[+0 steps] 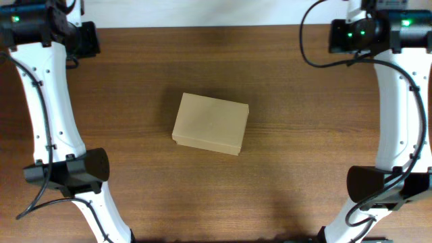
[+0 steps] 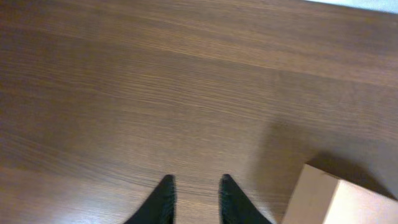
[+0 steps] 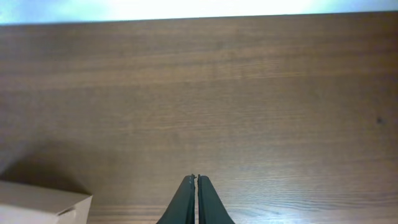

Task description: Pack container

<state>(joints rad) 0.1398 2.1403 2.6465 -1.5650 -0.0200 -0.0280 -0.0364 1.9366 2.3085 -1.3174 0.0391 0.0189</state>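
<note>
Left gripper [image 2: 194, 180]: we saw its jaws slightly apart, empty.
Right gripper [image 3: 196, 179]: we saw its jaws together, empty.
Cardboard box [image 1: 210, 123]: closed on the table [image 1: 304, 169], right of the left jaws, left of the right jaws, touching neither.

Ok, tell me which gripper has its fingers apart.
The left gripper: bare table shows between its fingertips. The right gripper has its fingertips touching.

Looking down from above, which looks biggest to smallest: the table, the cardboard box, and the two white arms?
1. Table: fills nearly the whole overhead view.
2. Left arm and right arm: they look alike, so tied. They are nearer the camera, which may enlarge them.
3. Cardboard box: looks smallest.
</note>
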